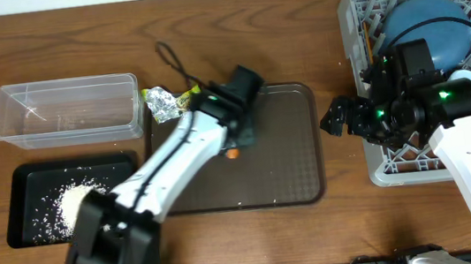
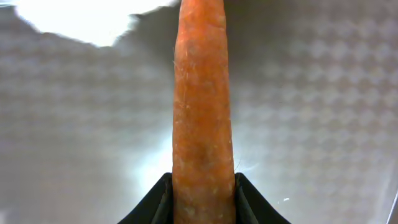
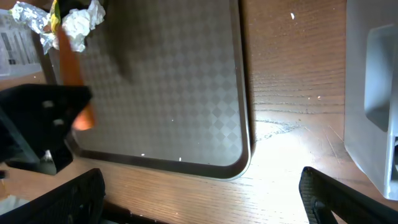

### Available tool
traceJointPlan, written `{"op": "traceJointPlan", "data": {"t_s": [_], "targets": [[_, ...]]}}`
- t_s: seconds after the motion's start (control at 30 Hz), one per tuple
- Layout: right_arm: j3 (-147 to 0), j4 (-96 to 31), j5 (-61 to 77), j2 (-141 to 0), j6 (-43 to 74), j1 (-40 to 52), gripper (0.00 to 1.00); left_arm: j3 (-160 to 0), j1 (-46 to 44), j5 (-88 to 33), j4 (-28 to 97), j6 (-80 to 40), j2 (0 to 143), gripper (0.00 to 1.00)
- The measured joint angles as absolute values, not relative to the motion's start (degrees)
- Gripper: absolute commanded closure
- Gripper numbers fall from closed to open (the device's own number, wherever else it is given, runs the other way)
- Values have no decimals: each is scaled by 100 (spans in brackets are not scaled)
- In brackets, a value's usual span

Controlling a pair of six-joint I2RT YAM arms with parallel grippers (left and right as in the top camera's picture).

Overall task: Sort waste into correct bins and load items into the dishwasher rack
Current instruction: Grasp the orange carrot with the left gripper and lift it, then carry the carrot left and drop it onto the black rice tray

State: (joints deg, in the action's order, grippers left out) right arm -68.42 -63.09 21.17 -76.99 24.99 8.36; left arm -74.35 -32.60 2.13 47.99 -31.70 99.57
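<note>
Left wrist view: the left pincer [image 2: 203, 193] is clamped on the carrot [image 2: 202, 106], one finger on each side, over the brown tray [image 2: 323, 124]. Overhead, the carrot sits over the tray's left half. The right pincer [image 1: 338, 118] hangs with fingers wide apart just off the tray's right edge, beside the rack [image 1: 382, 169]. The wrapper [image 1: 159, 103] lies at the tray's far left corner.

Wooden table [image 1: 56, 37] stretches right across the view, dark brown serving tray [image 1: 287, 157] lies flat at its middle, faint checkered sheen, the left arm's thin black cable [image 1: 172, 57] loops above the wood beyond the tray's far left corner
</note>
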Motion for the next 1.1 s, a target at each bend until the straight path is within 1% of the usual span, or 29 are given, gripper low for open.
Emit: {"op": "traceJointPlan", "data": {"t_s": [0.13, 0.37, 0.6, 0.83, 1.1], "targets": [[-6840, -6311, 2117, -7699, 2499, 836, 1, -7435, -2517, 220, 5273, -3170, 9380, 76], [-6840, -6309, 2117, -7699, 2499, 836, 1, -7437, -541, 294, 6130, -3242, 8283, 76], [-6840, -6309, 2115, -7699, 2499, 836, 1, -7393, 1103, 325, 6464, -3489, 8003, 76], [-6840, -6309, 2117, -7699, 2499, 836, 1, -6794, 2016, 318, 6322, -3933, 8031, 76], [-6840, -6309, 2117, -7699, 2499, 836, 1, -5927, 2589, 298, 5535, -4093, 8112, 76]]}}
